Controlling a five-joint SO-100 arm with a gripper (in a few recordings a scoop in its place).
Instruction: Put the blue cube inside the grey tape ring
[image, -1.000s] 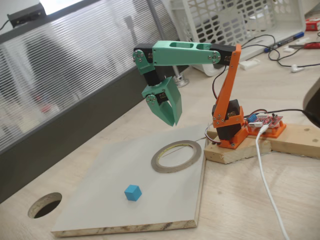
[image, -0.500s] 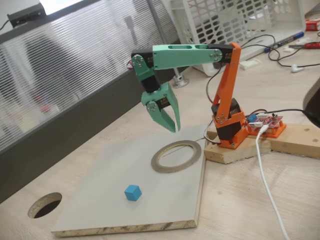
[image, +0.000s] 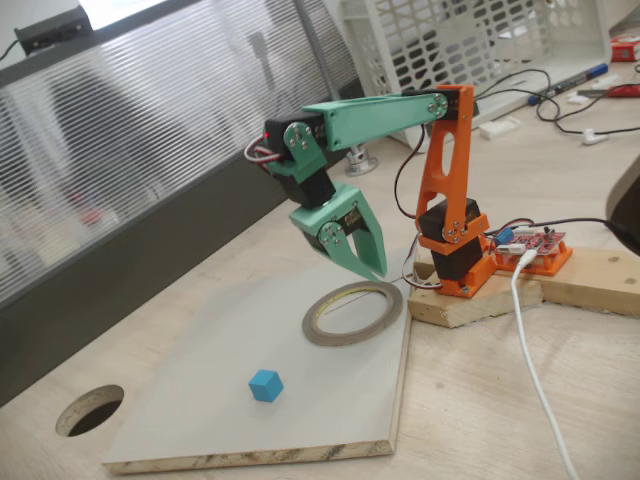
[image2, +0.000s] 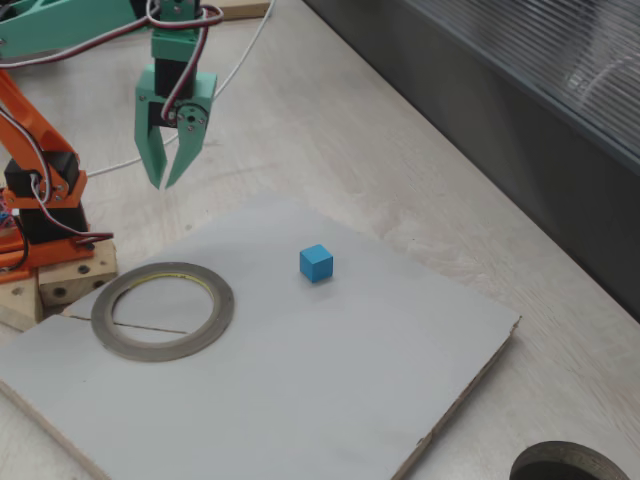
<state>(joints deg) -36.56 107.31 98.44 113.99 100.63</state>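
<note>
Spanning the scene, a pale wooden counter (image: 480, 400) carried a grey board (image: 300, 390) with raw chipboard edges, and a round dark hole (image: 90, 410) cut through the counter sat just off the board's corner. Behind it ran a ribbed translucent panel (image: 150, 130), with a white lattice basket (image: 480, 40) near the back in a fixed view. An orange-and-green arm (image: 445, 180) stood on a wooden block (image: 470, 300) beside the board, its green forearm reaching out level over the counter. Its green end effector (image: 378, 272) pointed downward, held nothing, and hung above the board clear of its surface; in a fixed view its tips appeared over the far rim of the ring, while another fixed view (image2: 163, 183) showed the two fingers parted only slightly, a narrow gap between them. A white cable (image: 535, 370) trailed across the counter from a small red circuit board (image: 540, 245) next to the arm's base. The grey tape ring (image: 352, 312) lay flat on the board near the arm's block, its pale yellowish inner rim visible and its opening showing bare board. The blue cube (image: 265, 385) rested on the board well apart from the ring, outside it, toward the board's middle in another fixed view (image2: 316, 263).
</note>
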